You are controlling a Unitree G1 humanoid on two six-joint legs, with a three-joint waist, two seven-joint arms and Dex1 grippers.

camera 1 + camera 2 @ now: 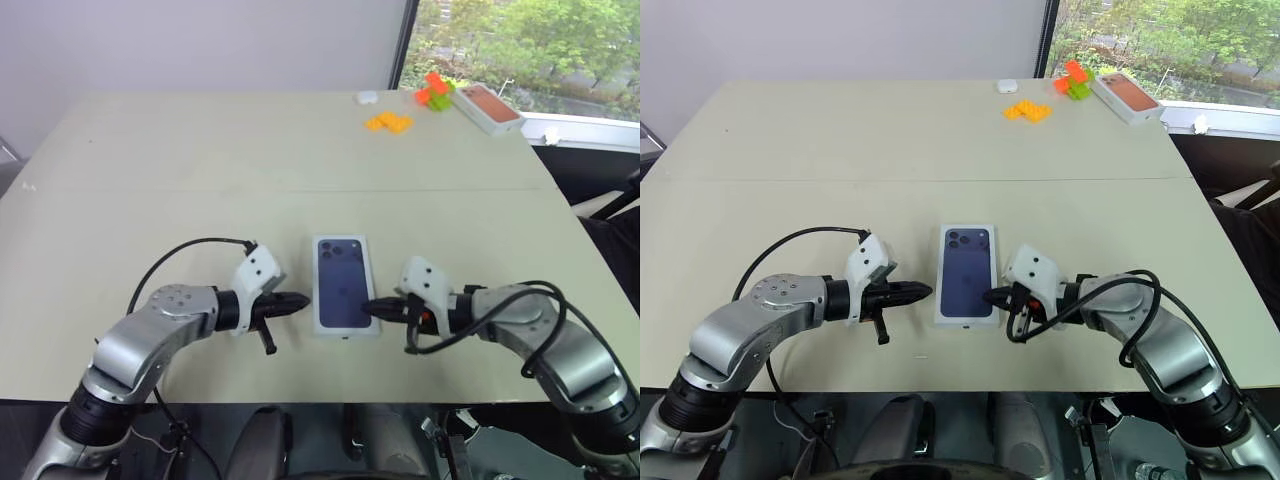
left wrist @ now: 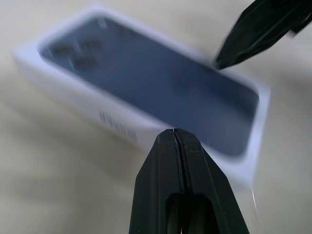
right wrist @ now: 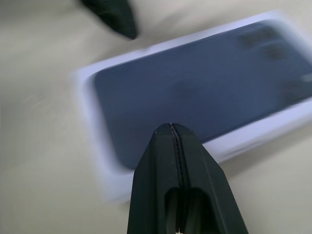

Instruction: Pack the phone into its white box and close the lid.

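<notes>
**White lid on, jaws flanking it**

White cardboard with a dark blue phone print, the lid (image 1: 346, 285) lies flat near the tabletop's (image 1: 250, 150) front edge, covering what lies under it. The left gripper (image 1: 300, 301) sits just off the lid's left long edge, jaws pressed together, empty. The right gripper (image 1: 372, 308) points at the lid's right long edge, jaws likewise closed; touching cannot be told. Beyond the lid's far end lies broad bare surface; orange blocks (image 1: 389, 122) and another box (image 1: 487, 107) are well apart.

The lid (image 1: 345, 284) lies on the table (image 1: 200, 150) between both tools.
</notes>
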